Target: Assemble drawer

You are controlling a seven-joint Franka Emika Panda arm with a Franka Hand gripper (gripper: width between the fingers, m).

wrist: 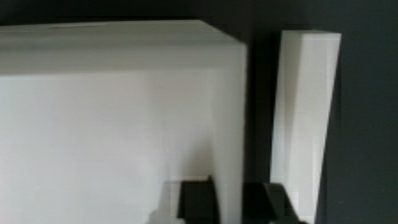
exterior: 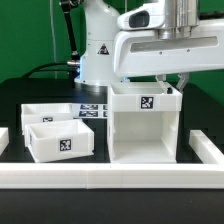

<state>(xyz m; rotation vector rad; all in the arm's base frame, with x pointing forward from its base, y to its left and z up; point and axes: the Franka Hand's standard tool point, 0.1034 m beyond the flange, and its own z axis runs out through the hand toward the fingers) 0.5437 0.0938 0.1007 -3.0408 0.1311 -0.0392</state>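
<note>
The tall white box casing [exterior: 140,130] of the drawer stands upright on the black table, its tag facing the camera. Two shallow white trays [exterior: 50,112] [exterior: 62,142] lie one behind the other at the exterior view's left of it. My gripper [exterior: 177,88] comes down from above onto the casing's wall on the exterior view's right. In the wrist view, my gripper [wrist: 235,205] has one dark finger [wrist: 199,203] on each side of that thin wall of the casing [wrist: 107,120], closed against it. The casing rests on the table.
Low white border rails run along the front [exterior: 110,178] and the exterior view's right [exterior: 206,146]; the right rail also shows in the wrist view [wrist: 306,120]. The marker board [exterior: 92,110] lies behind the trays. The arm's base [exterior: 100,45] stands behind the casing.
</note>
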